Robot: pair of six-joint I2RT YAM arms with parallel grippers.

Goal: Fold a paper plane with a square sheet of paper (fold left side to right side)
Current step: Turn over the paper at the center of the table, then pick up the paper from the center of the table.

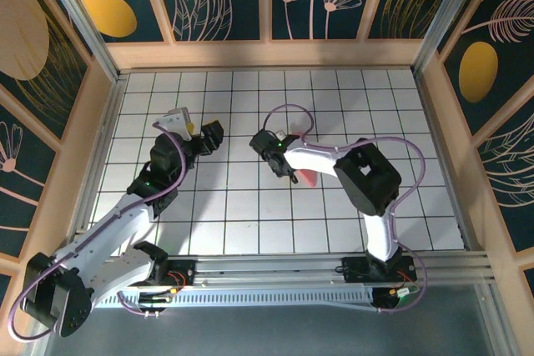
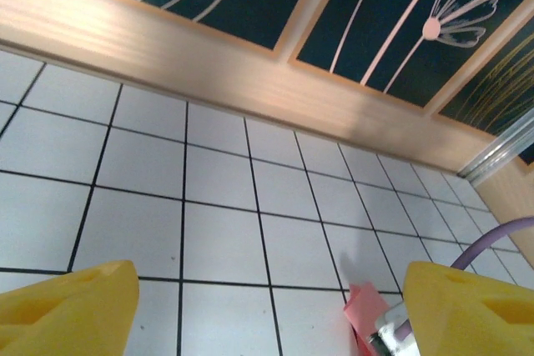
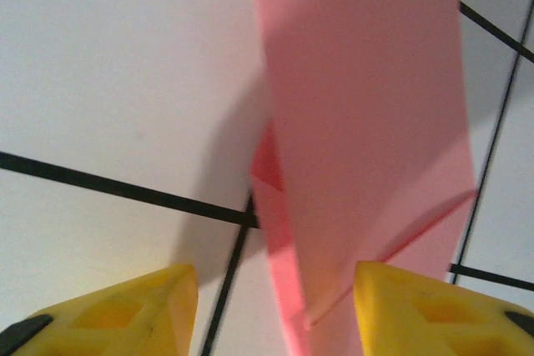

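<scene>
Status, everything placed against the right end effector (image 3: 275,314).

Nearest: a bit of the paper (image 1: 307,178) pokes out from under the right forearm, on the near-right of that end effector, lying on the table (image 1: 250,214). The arm hides the middle in the top view.

At the end effector itself, the wrist view shows the paper running out ahead as a narrow layered strip between the yellow fingers (image 3: 125,310). The jaws are apart with a clear gap on one side of the strip, so I read it as released and holding nothing. The strip hugs the other finger; I can't tell if they touch.

Progress, my read: well past the flat square. The strip is several layers thick, with a diagonal crease and a folded edge underneath. So the left-to-right fold and at least some angled folds look done, and it looks like a dart body. I can't see the nose or wings, so I can't confirm the wing folds or call it finished. I'd say late stage, with probably a last crease and spreading the wings left.

Left of the right end effector, near but apart: the left end effector (image 2: 267,314), jaws wide and empty, over the tiles. Its camera catches a pink corner of the paper low right.

Beyond both: the far wall (image 2: 250,81).
</scene>
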